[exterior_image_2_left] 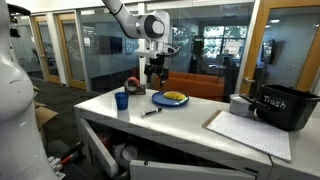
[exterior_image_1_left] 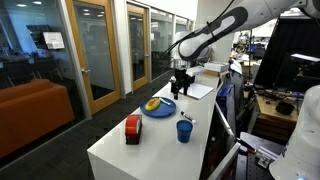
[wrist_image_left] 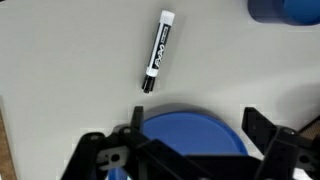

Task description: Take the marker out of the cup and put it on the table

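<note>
The marker (wrist_image_left: 157, 65), a slim stick with a black-and-white barrel, lies flat on the white table (wrist_image_left: 60, 60). It also shows in both exterior views (exterior_image_1_left: 188, 117) (exterior_image_2_left: 151, 111), between the cup and the plate. The dark-blue cup (exterior_image_1_left: 184, 130) (exterior_image_2_left: 121, 100) stands upright near the table's edge; its rim shows at the top right of the wrist view (wrist_image_left: 285, 10). My gripper (wrist_image_left: 190, 125) (exterior_image_1_left: 181, 82) (exterior_image_2_left: 155, 75) is open and empty, raised above the blue plate, apart from the marker.
A blue plate (exterior_image_1_left: 158, 107) (exterior_image_2_left: 170, 98) (wrist_image_left: 190, 135) with yellow fruit sits mid-table under the gripper. A red-and-black tape dispenser (exterior_image_1_left: 132, 128) (exterior_image_2_left: 133, 85) stands beside it. White paper (exterior_image_2_left: 245, 130) and a black bin marked "Trash" (exterior_image_2_left: 285, 105) lie at one end.
</note>
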You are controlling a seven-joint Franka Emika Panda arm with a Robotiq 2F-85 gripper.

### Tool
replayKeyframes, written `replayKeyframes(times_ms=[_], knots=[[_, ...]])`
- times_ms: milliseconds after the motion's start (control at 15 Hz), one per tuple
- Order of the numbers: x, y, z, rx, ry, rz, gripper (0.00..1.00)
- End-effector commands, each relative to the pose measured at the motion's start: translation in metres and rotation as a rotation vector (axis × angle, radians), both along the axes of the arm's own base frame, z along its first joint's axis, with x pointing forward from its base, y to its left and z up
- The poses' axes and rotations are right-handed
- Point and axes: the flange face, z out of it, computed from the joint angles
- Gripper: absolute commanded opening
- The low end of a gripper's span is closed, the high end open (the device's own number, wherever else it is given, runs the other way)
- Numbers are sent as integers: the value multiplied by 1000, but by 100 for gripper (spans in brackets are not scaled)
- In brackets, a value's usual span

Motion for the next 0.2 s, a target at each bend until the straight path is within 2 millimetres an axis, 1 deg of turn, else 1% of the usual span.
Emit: replayKeyframes(times_ms=[0,133], knots=[[0,0,2,0,-1,-3,100],[1,-3,-8,0,14,-7,100]])
